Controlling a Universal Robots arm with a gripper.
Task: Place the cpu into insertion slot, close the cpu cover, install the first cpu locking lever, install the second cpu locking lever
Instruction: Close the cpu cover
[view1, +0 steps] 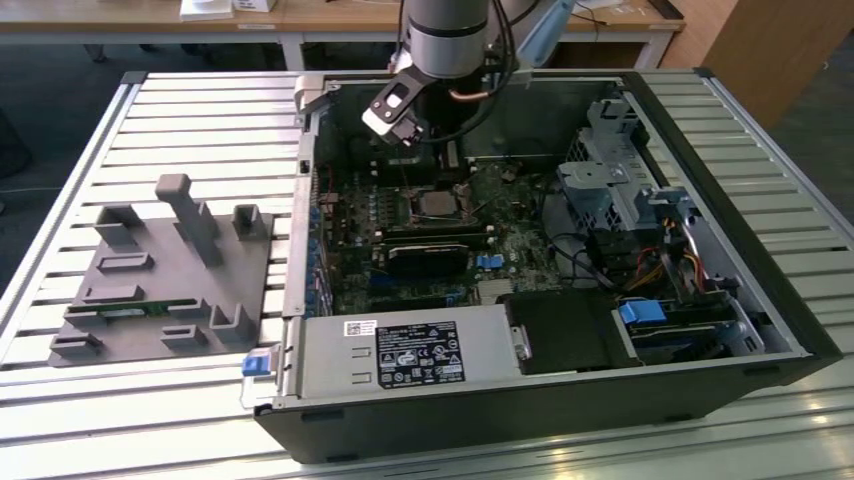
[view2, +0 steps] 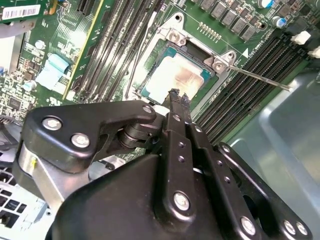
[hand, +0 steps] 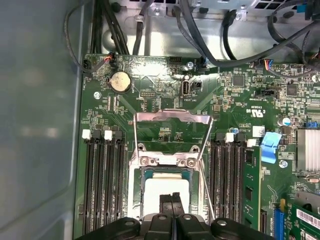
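The cpu (hand: 162, 186) lies flat in the insertion slot (hand: 134, 192) on the green board, its silvery top (view2: 175, 75) facing up. The cpu cover (hand: 172, 116) is swung open beside the slot on its hinge, with board showing through its window. A thin locking lever (hand: 206, 190) stands free beside the slot and shows as a bare rod (view2: 260, 77) in the second wrist view. My gripper (hand: 171, 196) hovers just above the cpu's near edge, fingers pressed together with nothing between them. In the exterior view the gripper (view1: 404, 135) hangs above the slot (view1: 434, 205).
Long black memory slots (hand: 102, 185) flank the socket on both sides. Black cables (hand: 200, 30) run beside the drive cages. A black fan shroud (view1: 427, 255), a power supply (view1: 400, 355) and drive cages (view1: 614, 170) crowd the case. A grey fixture (view1: 160, 270) sits on the slatted table.
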